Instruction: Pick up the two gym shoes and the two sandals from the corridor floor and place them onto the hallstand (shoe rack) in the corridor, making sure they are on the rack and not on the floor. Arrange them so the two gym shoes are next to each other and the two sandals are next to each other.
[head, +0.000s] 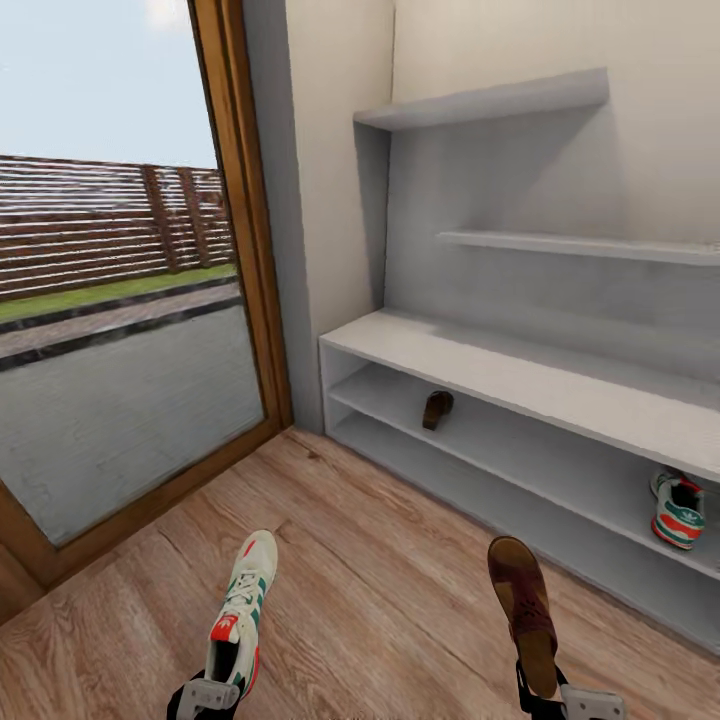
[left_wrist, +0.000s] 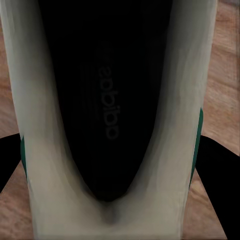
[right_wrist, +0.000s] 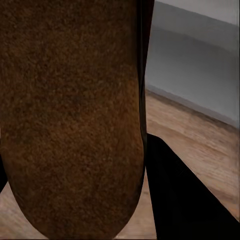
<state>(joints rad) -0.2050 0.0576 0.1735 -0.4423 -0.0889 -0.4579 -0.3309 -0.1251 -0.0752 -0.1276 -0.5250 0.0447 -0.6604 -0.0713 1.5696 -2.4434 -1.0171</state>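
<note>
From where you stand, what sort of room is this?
Probably a home entrance hall: a pale shoe rack with shoes on its shelf, a wood-plank floor, and a big wood-framed glass door facing a fenced yard.

"adidas" reads faintly on the gym shoe (left_wrist: 107, 100) insole.

This is the entrance hallway of a home: light brown wood-plank flooring (head: 380, 580) runs up to a pale grey-white shoe rack with open shelf bays and floating shelves (head: 560, 380) set against a cream wall, ahead of the claws. A dark brown sandal (head: 437, 409) and a cream-white sneaker with green stripes (head: 678, 510) sit on its shelf. Ahead of the left claw, a tall wood-framed glass door (head: 255, 250) looks out onto paving, grass and a slatted wooden fence (head: 110, 230).
</note>
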